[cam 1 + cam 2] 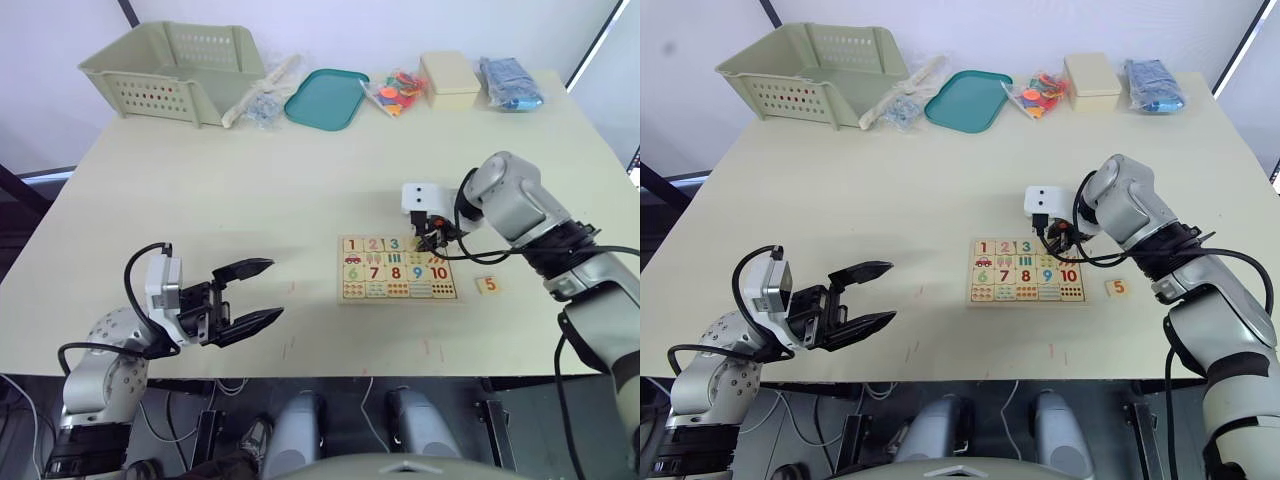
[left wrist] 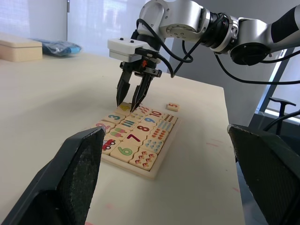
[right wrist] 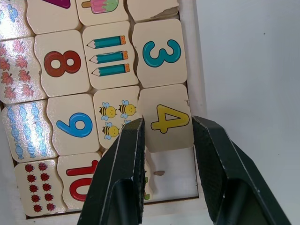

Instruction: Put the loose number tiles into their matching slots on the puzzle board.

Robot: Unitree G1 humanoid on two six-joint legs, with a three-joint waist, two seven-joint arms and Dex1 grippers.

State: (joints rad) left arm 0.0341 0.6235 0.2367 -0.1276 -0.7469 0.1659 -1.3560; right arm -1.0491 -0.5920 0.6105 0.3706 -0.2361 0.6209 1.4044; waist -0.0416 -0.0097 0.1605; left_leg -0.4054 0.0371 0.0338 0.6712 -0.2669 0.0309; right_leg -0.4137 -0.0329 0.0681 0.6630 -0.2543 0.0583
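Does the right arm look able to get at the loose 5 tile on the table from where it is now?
Probably yes. The 5 tile lies alone on bare table just right of the puzzle board, close to the right tool, with nothing over or beside it.

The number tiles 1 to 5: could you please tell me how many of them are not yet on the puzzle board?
1. The 5 tile lies on the table, beside the puzzle board on the robot's right. Tiles 1, 2, 3 and 4 are in the top row.
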